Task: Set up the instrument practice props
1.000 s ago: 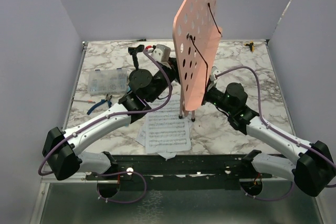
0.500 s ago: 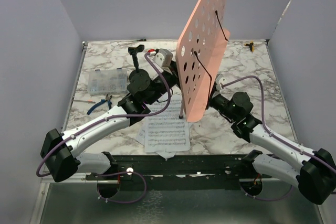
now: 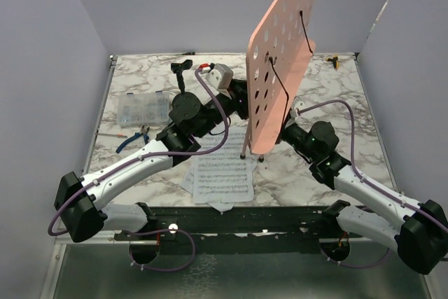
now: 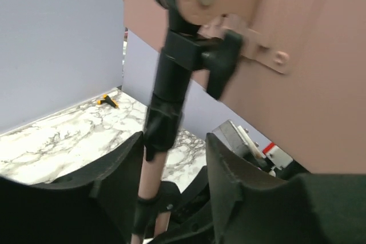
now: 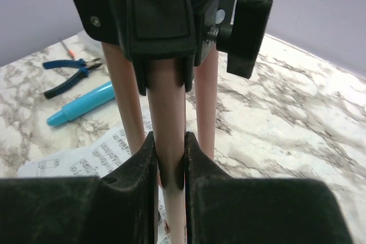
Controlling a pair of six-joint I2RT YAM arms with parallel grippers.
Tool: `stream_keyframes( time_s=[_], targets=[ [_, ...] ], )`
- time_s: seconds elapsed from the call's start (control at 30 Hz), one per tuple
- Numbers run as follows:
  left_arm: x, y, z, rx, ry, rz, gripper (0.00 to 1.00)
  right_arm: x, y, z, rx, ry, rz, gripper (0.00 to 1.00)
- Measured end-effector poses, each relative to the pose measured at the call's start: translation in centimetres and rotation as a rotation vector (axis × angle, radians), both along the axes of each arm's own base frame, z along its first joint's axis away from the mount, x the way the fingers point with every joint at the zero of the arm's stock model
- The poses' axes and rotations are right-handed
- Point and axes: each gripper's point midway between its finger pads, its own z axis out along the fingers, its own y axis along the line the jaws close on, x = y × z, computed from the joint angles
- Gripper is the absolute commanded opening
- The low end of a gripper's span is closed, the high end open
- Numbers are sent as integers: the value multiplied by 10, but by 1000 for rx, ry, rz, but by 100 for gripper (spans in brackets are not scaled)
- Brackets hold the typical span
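The pink music stand stands mid-table with its hole-punched panel tilted and its legs down by the white sheet-music pages. My right gripper is shut on the stand's middle pink tube, just under the black tripod hub. My left gripper is open, with the stand's pole between its jaws, close to the left finger. The blue toy microphone lies beside the pages. The small black mic stand is at the back left.
A clear compartment box sits at the left, with blue-handled pliers and a thin red-handled tool in front of it. A small yellow-and-black item lies at the back right corner. Walls enclose three sides.
The stand's panel has swung up and to the right, with the right gripper holding the tube. The left arm has followed a little to the right.
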Motion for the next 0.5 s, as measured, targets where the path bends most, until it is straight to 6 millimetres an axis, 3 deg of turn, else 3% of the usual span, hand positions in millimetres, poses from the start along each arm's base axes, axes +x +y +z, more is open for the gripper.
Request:
stream_keyframes(
  time_s=[0.3,0.5],
  targets=[
    [-1,4,3,109,-81,22,82,22,-21,-2,-22,38,-135,1],
    [3,5,-13,209,-110,42,89,25,-25,-3,-35,51,-161,1]
  ],
)
